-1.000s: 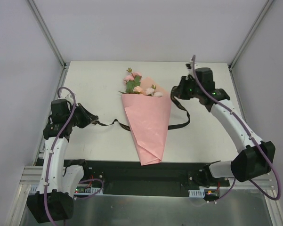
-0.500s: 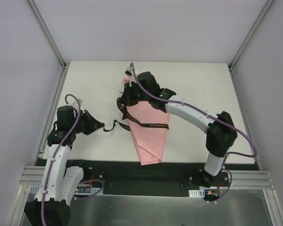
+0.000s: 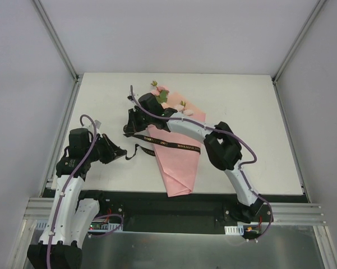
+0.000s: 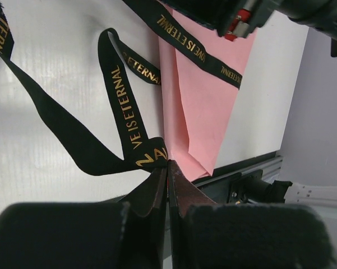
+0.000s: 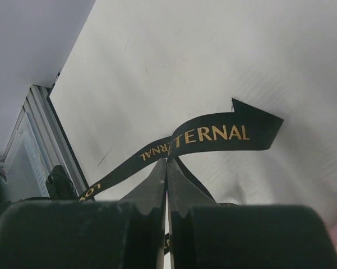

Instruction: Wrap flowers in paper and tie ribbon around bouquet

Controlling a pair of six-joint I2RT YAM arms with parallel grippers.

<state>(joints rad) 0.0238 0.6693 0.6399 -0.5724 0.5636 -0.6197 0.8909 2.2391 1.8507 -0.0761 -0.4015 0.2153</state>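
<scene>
The bouquet [image 3: 176,162] lies near the middle of the table [image 3: 247,112]. Seen from above, its pink paper [image 3: 182,179] cone narrows toward 6 o'clock and the flowers [image 3: 158,95] poke out of the wide end toward 12 o'clock. The black ribbon [image 3: 176,145] crosses the front of the cone in its upper half, slanting from 10 o'clock down to 4 o'clock, its gold lettering showing. The right arm reaches over the wide end of the cone. The right gripper [image 3: 127,131] sits just off the cone's edge at 10 o'clock, its jaws pressed together on the ribbon near the notched end (the wrist view shows the strip pinched at the fingertips, the tail sticking out past them). The left gripper [image 3: 121,152] is at 9 o'clock of the cone, near it but apart. Its jaws are likewise closed on the ribbon, which loops and twists between the fingertips and the paper's edge
</scene>
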